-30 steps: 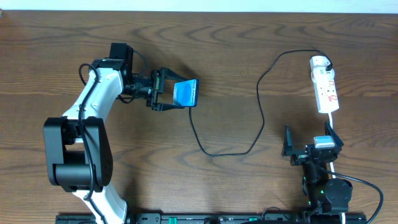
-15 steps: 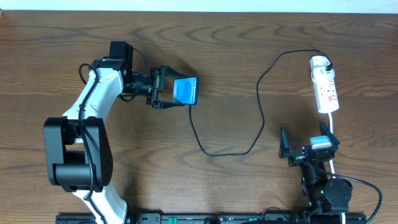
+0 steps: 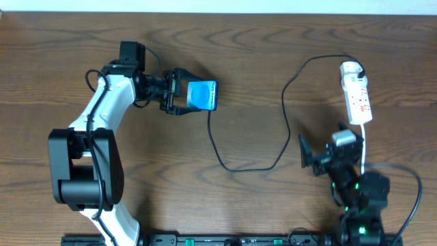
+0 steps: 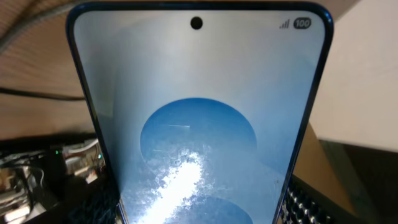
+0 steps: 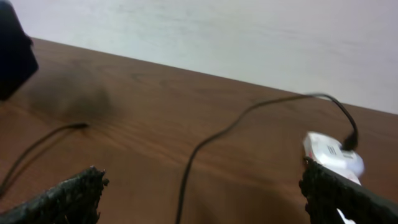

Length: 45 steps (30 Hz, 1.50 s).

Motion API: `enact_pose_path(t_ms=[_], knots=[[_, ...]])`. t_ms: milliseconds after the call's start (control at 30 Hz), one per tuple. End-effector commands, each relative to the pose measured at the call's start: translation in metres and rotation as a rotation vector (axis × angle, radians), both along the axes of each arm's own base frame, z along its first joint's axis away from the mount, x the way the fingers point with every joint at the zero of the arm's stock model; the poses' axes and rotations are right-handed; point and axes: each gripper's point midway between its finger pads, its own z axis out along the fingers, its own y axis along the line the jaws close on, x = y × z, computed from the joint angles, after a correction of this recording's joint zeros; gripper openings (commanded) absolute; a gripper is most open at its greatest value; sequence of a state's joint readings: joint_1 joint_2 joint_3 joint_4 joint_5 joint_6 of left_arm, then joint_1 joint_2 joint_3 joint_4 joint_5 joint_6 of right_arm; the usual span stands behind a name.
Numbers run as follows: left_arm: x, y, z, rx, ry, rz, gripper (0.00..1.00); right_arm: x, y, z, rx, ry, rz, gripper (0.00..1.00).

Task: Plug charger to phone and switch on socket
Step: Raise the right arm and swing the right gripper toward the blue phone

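Observation:
The phone (image 3: 203, 95), its blue screen lit, is held off the table with my left gripper (image 3: 181, 93) shut on it. In the left wrist view the phone (image 4: 199, 124) fills the frame between the dark fingers (image 4: 93, 208). The charger (image 3: 254, 166), a thin black cable, runs from a free end on the table in a loop to the white adapter on the socket (image 3: 359, 100). Its tip is not seated in the phone. My right gripper (image 3: 323, 153) stands open, left of and nearer than the socket. In the right wrist view the charger (image 5: 186, 168) lies ahead of the right gripper (image 5: 208, 199), with the socket (image 5: 333, 152) at the right.
The brown wooden table (image 3: 259, 41) ends at a pale wall along the far side. The socket's white cord (image 3: 364, 140) runs toward the near edge beside my right arm. A blurred dark shape (image 5: 12, 53) shows at the top left of the right wrist view.
My left gripper has carried the phone slightly toward the far side. My right arm has swung slightly left, its gripper still open.

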State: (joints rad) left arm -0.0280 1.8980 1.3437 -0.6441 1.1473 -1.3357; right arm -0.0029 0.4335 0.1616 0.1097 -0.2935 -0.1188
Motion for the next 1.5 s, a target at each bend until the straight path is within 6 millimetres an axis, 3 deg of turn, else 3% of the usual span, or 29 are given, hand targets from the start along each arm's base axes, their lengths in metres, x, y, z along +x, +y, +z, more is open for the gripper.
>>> enact_pose_path(t_ms=[0, 233, 633, 1167, 1333, 1467], knots=[[0.014, 0.01, 0.001, 0.087, -0.059, 0.039, 0.49, 0.019, 0.016, 0.027, -0.001, 0.029, 0.102, 0.99], [0.036, 0.021, -0.008, 0.196, -0.158, 0.087, 0.49, 0.05, 0.048, 0.035, 0.061, 0.168, 0.301, 0.99], [0.054, 0.021, 0.002, 0.19, -0.265, 0.101, 0.49, 0.086, 0.086, 0.064, 0.262, 0.364, 0.553, 0.99], [0.06, 0.031, -0.007, 0.269, -0.267, 0.136, 0.46, 0.082, 0.095, 0.062, 0.36, 0.446, 0.585, 0.99], [0.062, 0.034, -0.01, 0.304, -0.307, 0.12, 0.35, 0.083, 0.098, 0.061, 0.354, 0.448, 0.582, 0.99], [0.063, 0.037, -0.012, 0.326, -0.316, 0.122, 0.34, 0.089, 0.098, 0.056, 0.378, 0.485, 0.509, 0.99]])
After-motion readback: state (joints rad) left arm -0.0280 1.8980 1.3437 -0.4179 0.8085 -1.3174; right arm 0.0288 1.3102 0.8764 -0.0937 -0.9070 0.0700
